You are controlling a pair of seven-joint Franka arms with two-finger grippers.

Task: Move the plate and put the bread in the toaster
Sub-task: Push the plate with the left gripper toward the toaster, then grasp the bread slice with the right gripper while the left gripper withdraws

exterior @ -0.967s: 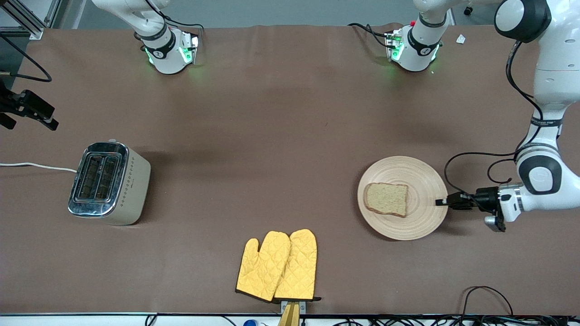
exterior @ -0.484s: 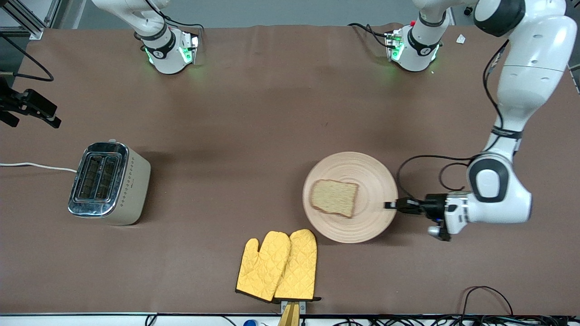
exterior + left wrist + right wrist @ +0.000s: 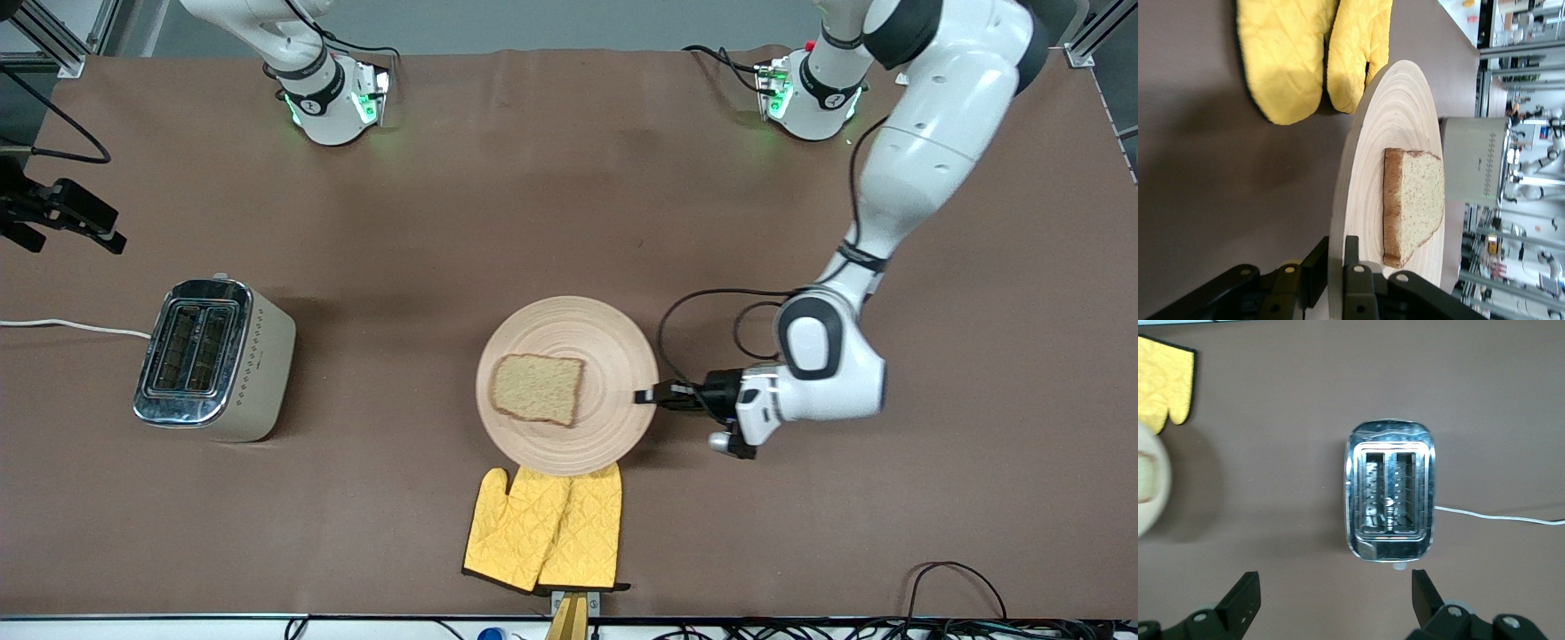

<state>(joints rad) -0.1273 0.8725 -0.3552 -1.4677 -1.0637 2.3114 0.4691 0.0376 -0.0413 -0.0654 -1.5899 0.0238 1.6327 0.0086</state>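
The light wooden plate (image 3: 613, 356) sits mid-table with the brown bread slice (image 3: 538, 388) lying on it. My left gripper (image 3: 647, 396) is shut on the plate's rim at the side toward the left arm's end. In the left wrist view its fingers pinch the rim of the plate (image 3: 1371, 153), with the bread (image 3: 1415, 200) just past them. The chrome-topped toaster (image 3: 213, 358) stands toward the right arm's end, both slots empty. My right gripper (image 3: 105, 233) hangs open over the table by the toaster (image 3: 1390, 490), nothing between its fingers (image 3: 1245, 593).
A pair of yellow oven mitts (image 3: 547, 529) lies nearer the front camera than the plate, whose edge covers their tips. The toaster's white cord (image 3: 71, 327) runs off the table's end. Cables (image 3: 956, 578) lie at the front edge.
My left gripper has carried the plate with the bread toward the right arm's end of the table, from the left arm's end to the middle, over the mitts' tips. The right gripper has barely shifted.
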